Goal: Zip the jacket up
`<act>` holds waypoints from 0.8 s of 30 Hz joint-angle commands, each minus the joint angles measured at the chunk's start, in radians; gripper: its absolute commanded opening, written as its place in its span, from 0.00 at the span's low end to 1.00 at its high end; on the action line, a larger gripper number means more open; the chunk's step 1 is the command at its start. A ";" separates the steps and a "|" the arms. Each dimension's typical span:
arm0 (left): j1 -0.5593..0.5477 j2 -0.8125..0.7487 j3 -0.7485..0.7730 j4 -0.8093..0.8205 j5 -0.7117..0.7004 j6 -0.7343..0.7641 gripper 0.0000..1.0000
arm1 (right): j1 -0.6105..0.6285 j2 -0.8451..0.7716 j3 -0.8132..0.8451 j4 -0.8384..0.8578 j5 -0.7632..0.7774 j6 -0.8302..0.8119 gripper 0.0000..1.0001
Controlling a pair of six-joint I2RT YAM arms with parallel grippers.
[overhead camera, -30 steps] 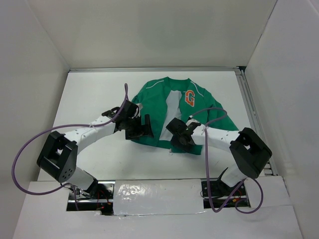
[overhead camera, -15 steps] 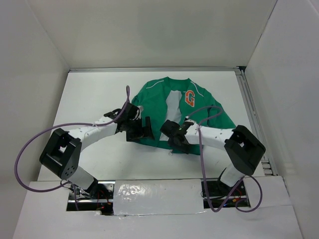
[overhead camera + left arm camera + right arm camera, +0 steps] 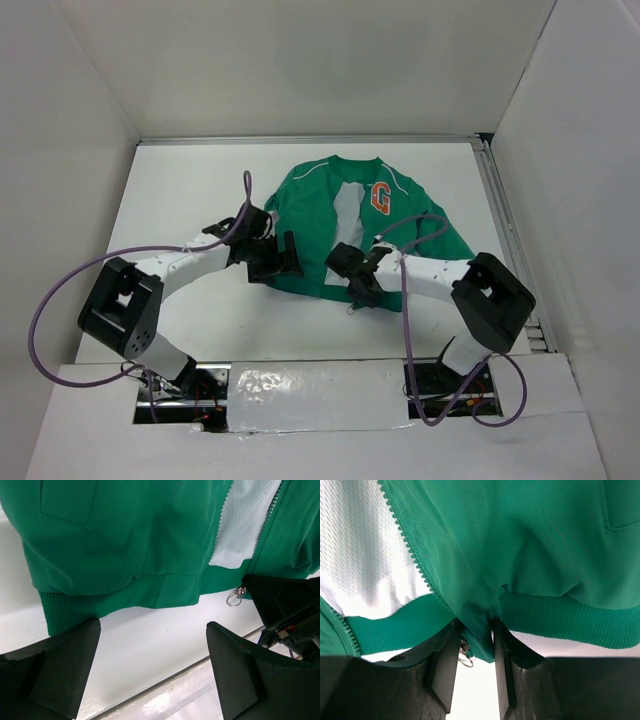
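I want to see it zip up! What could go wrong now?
1. The right gripper pinches a fold of the jacket at its hem, beside the zipper ring, so pulling may only bunch the cloth.
2. The left gripper is open and holds nothing, and the zipper edges lie apart with white lining between them. Unless they are joined at the bottom, the zip may not start.

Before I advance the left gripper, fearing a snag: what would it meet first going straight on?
Probably the ribbed hem of the jacket, beside the open zip. The left gripper is open; if it tilts down, the table may come first. Depth is unclear.
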 commanded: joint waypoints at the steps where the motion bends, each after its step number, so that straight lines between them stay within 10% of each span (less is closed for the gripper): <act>1: 0.014 -0.007 -0.014 0.033 0.020 0.005 0.99 | -0.011 -0.037 -0.071 0.006 0.010 0.006 0.39; 7: 0.022 0.054 0.006 0.024 0.000 0.002 0.99 | 0.005 -0.195 -0.143 0.043 0.003 -0.046 0.40; 14: 0.033 0.087 0.017 0.026 0.006 0.005 0.99 | -0.005 -0.240 -0.184 0.086 0.006 -0.100 0.24; 17: 0.033 0.088 0.023 0.018 0.005 0.009 0.99 | -0.003 -0.254 -0.196 0.133 -0.006 -0.134 0.02; 24: -0.064 0.010 0.078 -0.054 -0.078 0.059 0.99 | -0.023 -0.396 -0.232 0.227 -0.081 -0.232 0.00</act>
